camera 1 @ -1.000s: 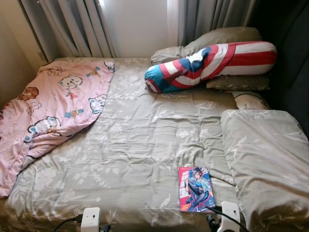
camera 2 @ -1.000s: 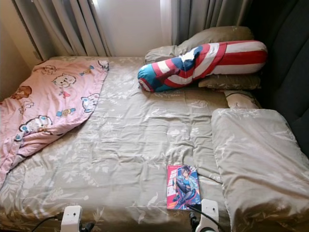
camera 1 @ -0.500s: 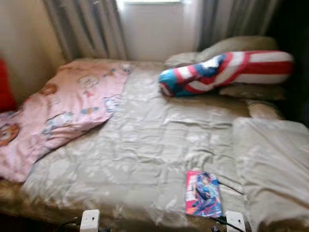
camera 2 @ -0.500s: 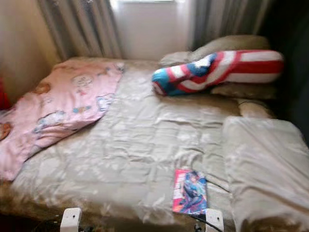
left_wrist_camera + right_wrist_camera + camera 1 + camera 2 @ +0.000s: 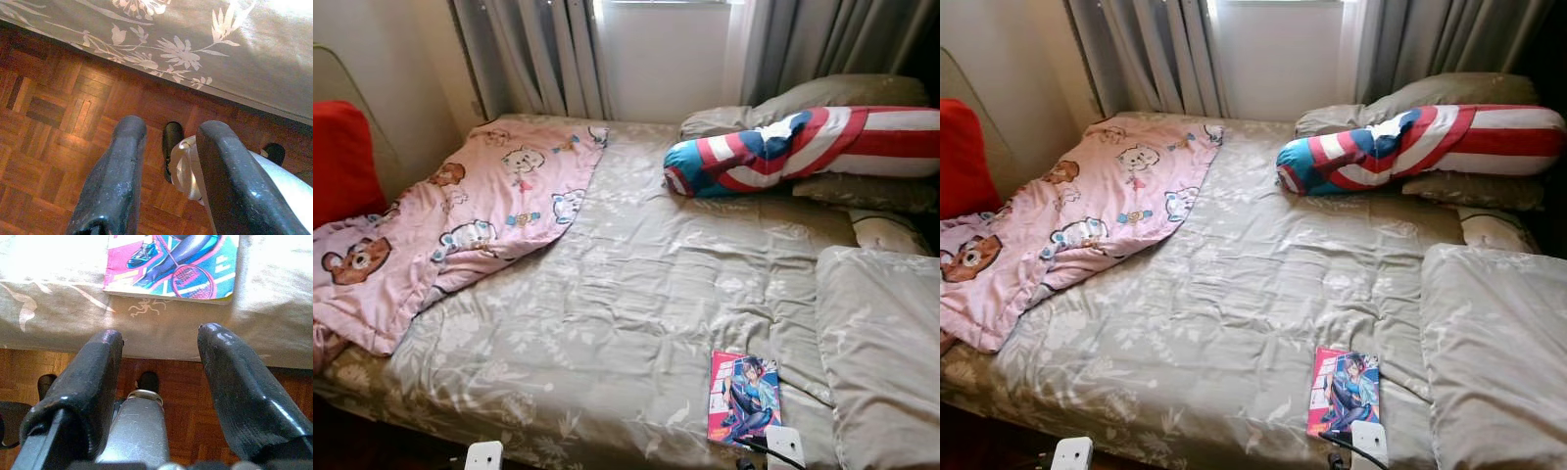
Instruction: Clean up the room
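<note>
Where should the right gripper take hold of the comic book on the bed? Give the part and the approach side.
Probably the near short edge of the comic book, approached from the near side of the bed. It lies flat on the soft quilt, that edge closest to the bed's edge, right before the open right gripper; one finger could press into the quilt beneath.

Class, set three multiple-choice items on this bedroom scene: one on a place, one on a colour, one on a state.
1. Where does the comic book lie?
A. near the bed's front edge
B. on the floor
C. under the curtains

2. What colour is the cartoon blanket?
A. green
B. pink
C. black

3. How is the right tool?
A. shut on the book
B. shut on nothing
C. open

Key: 1 A, it lies on the grey bedspread by the edge; 2 B, pink with animals; 3 C, fingers apart, holding nothing.
</note>
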{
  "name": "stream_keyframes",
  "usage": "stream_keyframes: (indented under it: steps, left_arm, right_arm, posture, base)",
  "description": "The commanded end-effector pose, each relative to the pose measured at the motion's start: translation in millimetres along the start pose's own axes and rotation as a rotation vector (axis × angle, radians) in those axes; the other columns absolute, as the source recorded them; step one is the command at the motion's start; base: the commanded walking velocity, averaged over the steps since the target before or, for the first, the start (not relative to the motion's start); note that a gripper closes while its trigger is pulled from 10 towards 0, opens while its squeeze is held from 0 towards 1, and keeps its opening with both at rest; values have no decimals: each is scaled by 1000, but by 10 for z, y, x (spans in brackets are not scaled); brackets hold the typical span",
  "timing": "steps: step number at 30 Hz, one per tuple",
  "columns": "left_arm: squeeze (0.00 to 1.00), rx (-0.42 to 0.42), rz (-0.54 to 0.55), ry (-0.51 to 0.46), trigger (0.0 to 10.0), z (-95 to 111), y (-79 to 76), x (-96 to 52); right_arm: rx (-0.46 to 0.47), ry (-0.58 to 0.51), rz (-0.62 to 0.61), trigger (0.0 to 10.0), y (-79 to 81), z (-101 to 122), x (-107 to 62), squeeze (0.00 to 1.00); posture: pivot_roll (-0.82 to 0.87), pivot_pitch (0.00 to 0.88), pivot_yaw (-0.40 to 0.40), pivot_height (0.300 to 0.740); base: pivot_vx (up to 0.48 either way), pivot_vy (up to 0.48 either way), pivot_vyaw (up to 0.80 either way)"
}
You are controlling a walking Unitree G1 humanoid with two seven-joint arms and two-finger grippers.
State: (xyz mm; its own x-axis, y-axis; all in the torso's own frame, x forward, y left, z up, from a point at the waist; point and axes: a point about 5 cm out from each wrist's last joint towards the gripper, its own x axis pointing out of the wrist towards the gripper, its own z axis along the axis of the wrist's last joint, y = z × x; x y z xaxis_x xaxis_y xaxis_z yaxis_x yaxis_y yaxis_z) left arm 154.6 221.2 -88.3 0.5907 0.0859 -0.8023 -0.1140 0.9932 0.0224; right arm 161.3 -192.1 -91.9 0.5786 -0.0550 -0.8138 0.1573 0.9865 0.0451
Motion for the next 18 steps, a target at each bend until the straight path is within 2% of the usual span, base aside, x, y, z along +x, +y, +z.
stream_keyframes:
  steps: [1, 10, 12, 18]
  left_arm:
    - [0, -3, 1, 18, 10000, -34, -13, -3]
    - [0, -9, 3, 22, 10000, -47, -31, -3]
    - [0, -2, 12, 32, 10000, -97, 105, -39]
    - [0, -5, 13, 32, 10000, -106, 139, -49]
  right_arm:
    - [19, 1, -4, 10000, -6, 1, 1, 0]
    - [19, -1, -11, 10000, -31, 17, 2, 0]
    - [9, 9, 3, 10000, -21, 6, 2, 0]
    - [11, 15, 6, 10000, -76, -25, -13, 0]
  posture:
    - [-18, 0, -8, 740]
    - [-13, 0, -12, 740]
    - [-14, 0, -11, 740]
    - [-14, 0, -12, 740]
  base:
    - [0, 0, 0]
    - [0, 0, 0]
    - [0, 0, 0]
    - [0, 0, 0]
